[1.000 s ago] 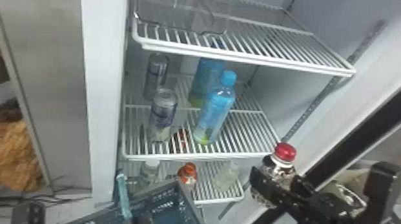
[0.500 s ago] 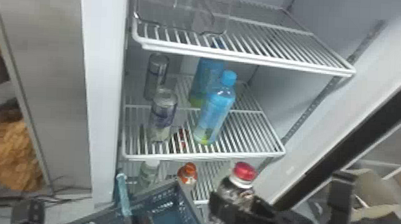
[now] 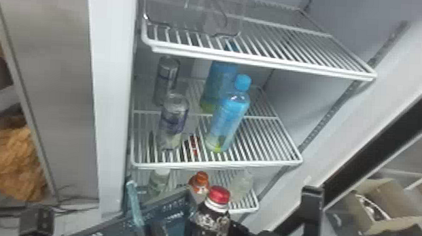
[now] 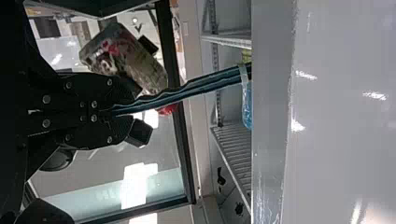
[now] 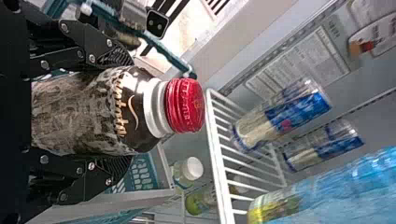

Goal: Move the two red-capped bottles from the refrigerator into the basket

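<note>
- White wire shelves stand in the refrigerator: a clear bin [image 3: 190, 19] on the top shelf's [image 3: 263, 62] left part, cans [image 3: 173, 123] along the middle shelf's [image 3: 218, 165] left side, a blue-capped bottle [image 3: 230, 122] near its front edge. A cardboard box [image 3: 369, 218] sits outside, right (flaps splayed, rather untidily).
- The right tool [image 3: 214, 231] holds the red-capped bottle [image 3: 216, 215] upright around its body, at the basket's [image 3: 162, 212] right side in the head view; I cannot tell whether it is directly over the inside.
- The left tool [image 3: 156, 231] is pinched narrow on the basket's rim.
- The bottle's base is cut off below. Behind its cap, an orange-capped bottle [image 3: 200, 182] is partly hidden on the lowest shelf [image 3: 254, 208]; a pale bottle [image 3: 241, 187] near that shelf's right edge is blurred. Something red shows through the middle shelf's wires, too small to tell.
- The basket's far edge lies near the lowest shelf's front. The held cap is below the middle shelf's front edge in the head view, with a gap between; the middle shelf's front-right corner is well apart from the bottle.
</note>
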`<state>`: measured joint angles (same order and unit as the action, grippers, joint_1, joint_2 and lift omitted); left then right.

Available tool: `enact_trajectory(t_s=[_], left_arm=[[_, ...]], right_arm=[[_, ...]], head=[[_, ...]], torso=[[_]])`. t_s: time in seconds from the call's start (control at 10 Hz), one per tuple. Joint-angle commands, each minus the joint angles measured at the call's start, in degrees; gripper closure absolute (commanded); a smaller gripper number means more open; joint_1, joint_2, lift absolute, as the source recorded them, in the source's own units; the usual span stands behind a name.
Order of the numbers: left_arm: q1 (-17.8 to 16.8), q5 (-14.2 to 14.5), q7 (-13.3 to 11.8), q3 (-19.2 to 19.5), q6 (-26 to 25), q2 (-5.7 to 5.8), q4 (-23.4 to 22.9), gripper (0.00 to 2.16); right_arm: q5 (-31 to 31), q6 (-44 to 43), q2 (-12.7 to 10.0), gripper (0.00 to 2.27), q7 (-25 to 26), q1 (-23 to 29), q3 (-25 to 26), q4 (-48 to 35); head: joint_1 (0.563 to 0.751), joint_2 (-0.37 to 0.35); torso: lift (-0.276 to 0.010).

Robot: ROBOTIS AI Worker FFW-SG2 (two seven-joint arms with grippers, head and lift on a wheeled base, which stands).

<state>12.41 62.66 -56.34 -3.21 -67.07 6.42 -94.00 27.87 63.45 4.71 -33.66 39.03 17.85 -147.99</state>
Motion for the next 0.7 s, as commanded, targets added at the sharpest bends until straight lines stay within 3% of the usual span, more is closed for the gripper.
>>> enact_trajectory(t_s=[0.0, 0.1, 0.4, 0.6], left_arm=[[0.0, 0.2, 0.0, -0.2, 0.0, -0.09, 0.0, 1.17], [0.1, 0.3, 0.0, -0.2, 0.0, -0.09, 0.0, 1.17], [0.2, 0.3, 0.1, -0.1, 0.0, -0.18, 0.0, 1.17], [0.5, 0.3, 0.2, 0.4, 0.0, -0.27, 0.0, 1.17]], right_arm=[[-0.2, 0.0, 0.2, 0.43, 0.0, -0.4, -0.3, 2.2], [0.0, -0.5, 0.3, 0.09, -0.1, -0.5, -0.3, 3.1], [2.9, -4.2, 0.3, 0.14, -0.1, -0.5, 0.0, 3.9], [2.5, -16.6, 0.3, 0.14, -0.3, 1.8, 1.3, 3.4]], head=[[0.695, -0.335], [0.695, -0.338], [0.695, -0.337], [0.695, -0.334]], torso=[[0.000], [0.000], [0.000], [0.000]])
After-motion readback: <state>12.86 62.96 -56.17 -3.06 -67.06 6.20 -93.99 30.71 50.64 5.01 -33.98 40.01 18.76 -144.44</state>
